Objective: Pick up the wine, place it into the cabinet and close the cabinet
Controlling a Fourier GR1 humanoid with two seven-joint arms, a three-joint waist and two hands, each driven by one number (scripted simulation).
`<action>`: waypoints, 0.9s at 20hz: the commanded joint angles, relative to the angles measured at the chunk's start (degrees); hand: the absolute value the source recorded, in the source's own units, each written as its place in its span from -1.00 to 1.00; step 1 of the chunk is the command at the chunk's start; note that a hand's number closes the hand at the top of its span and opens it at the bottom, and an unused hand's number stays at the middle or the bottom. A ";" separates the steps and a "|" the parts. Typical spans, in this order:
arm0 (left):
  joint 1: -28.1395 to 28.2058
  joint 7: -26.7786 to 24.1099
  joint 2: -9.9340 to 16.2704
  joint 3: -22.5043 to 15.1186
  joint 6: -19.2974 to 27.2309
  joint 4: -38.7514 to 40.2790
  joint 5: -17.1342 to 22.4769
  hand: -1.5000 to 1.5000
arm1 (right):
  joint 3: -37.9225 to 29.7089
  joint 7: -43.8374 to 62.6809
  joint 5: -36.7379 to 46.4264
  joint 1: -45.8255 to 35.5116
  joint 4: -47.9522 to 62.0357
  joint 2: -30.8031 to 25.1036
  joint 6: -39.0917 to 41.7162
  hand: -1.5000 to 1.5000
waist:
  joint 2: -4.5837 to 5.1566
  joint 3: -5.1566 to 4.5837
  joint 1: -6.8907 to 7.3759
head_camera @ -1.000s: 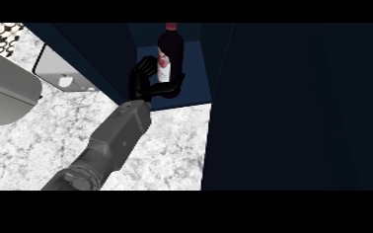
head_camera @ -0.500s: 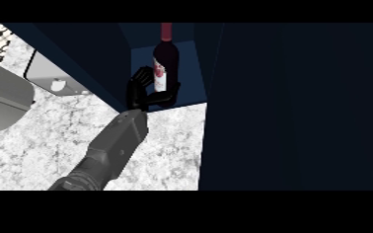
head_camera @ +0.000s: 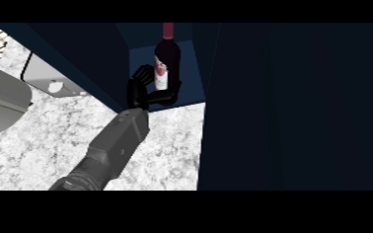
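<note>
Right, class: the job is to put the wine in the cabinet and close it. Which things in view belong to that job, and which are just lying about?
Part of the job:
wine bottle
cabinet
left hand, curled round the bottle

Lying about:
grey appliance at the left edge
speckled counter

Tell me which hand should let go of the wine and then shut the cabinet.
Left. The left hand is the only one in view; its fingers curl beside the wine bottle, which stands upright inside the open cabinet. The right hand is out of view, so its readiness can't be judged.
</note>
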 commanded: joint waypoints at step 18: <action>-12.84 7.37 0.00 -2.01 8.48 0.32 3.26 1.00 | -3.13 -0.83 -2.01 1.27 -0.22 -0.58 0.56 -1.00 | 0.24 0.17 1.23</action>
